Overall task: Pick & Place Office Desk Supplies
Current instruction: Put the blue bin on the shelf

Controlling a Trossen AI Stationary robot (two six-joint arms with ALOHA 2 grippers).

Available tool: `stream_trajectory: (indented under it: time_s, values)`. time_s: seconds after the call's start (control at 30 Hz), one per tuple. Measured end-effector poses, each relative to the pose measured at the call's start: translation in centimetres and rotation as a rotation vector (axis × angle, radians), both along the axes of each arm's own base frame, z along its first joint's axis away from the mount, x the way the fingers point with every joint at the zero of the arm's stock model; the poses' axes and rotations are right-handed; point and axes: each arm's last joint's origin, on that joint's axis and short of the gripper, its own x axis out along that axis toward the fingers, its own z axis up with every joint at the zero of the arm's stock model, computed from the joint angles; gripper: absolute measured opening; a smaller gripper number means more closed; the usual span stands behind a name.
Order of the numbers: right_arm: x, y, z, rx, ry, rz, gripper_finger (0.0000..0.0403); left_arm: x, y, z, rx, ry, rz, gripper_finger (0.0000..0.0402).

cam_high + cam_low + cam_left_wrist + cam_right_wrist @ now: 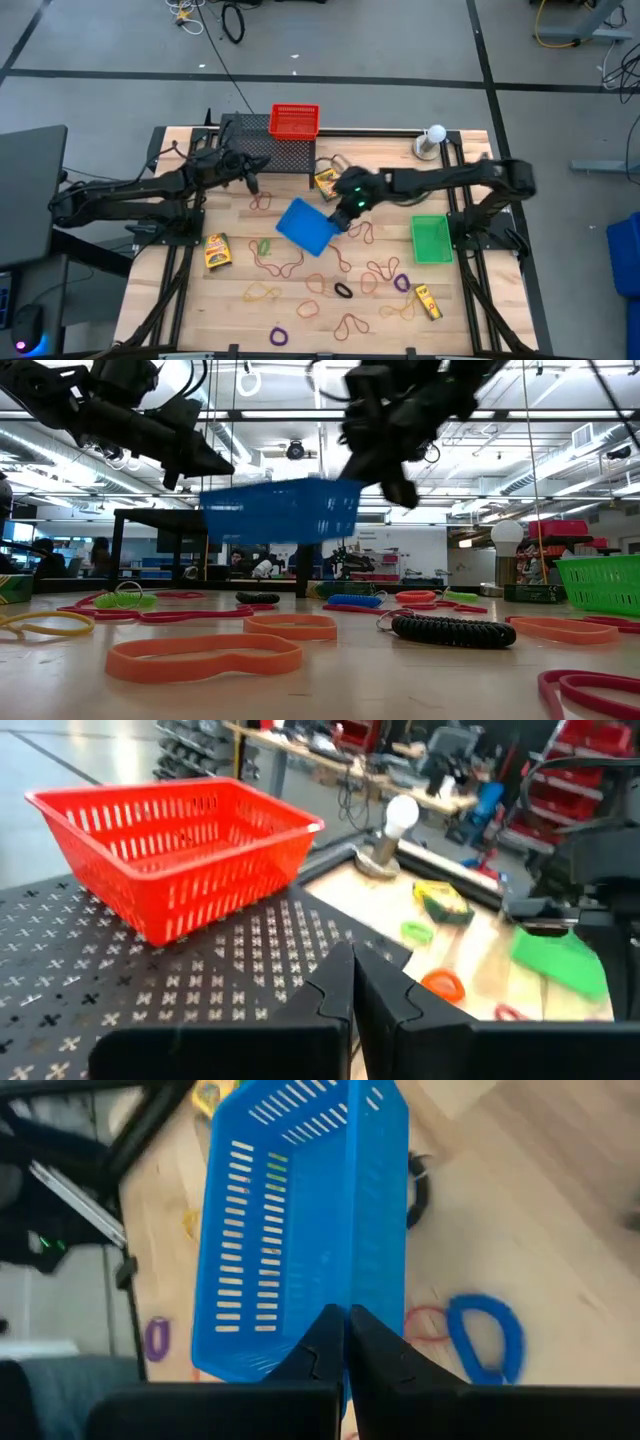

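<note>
The right gripper (345, 212) has its jaws pinched tight on the rim of a blue basket (307, 227), which hangs clear of the desk (470, 320) over its middle; the low view shows it in the air, roughly level. The left gripper (250, 180) hovers near the black perforated stand (270, 152) that carries the red basket (294, 121), its jaws closed on nothing. The supplies are all loose: rubber bands (345, 291) are strewn across the front half, and at least 3 crayon boxes lie apart, 1 at the left (216, 251), 1 at the front right (427, 301) and 1 (326, 180) beside the stand. To my eye, the job now is setting the basket down well: keep the thin rim grip square so it does not swing, lower it flat onto bare wood clear of any band, and let go only once it rests. The green basket (431, 240) sits at the right.
</note>
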Motion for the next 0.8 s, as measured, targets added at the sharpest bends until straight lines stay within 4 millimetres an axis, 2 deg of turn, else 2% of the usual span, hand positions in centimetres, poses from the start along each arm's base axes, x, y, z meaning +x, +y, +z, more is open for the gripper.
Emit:
stream_trajectory:
  time_s: [0.2,0.4,0.6,0.8]
  values:
    - [5.4,0.4,-0.6,-0.074,-0.041,0.107,0.0004,-0.5,0.6,-0.2,0.022,0.047,-0.044,0.0004]
    - [9.0,0.0,-1.7,-0.150,-0.020,0.191,0.0004,-0.6,0.7,-0.4,0.038,0.077,-0.098,0.0006]
    - [10.6,-0.3,-2.6,-0.218,-0.018,0.219,0.0004,-0.6,0.6,-0.7,0.049,0.114,-0.115,0.0006]
    - [10.5,-1.2,-2.9,-0.326,0.000,0.209,0.0019,-0.7,0.6,-1.0,0.039,0.141,-0.119,0.0006]
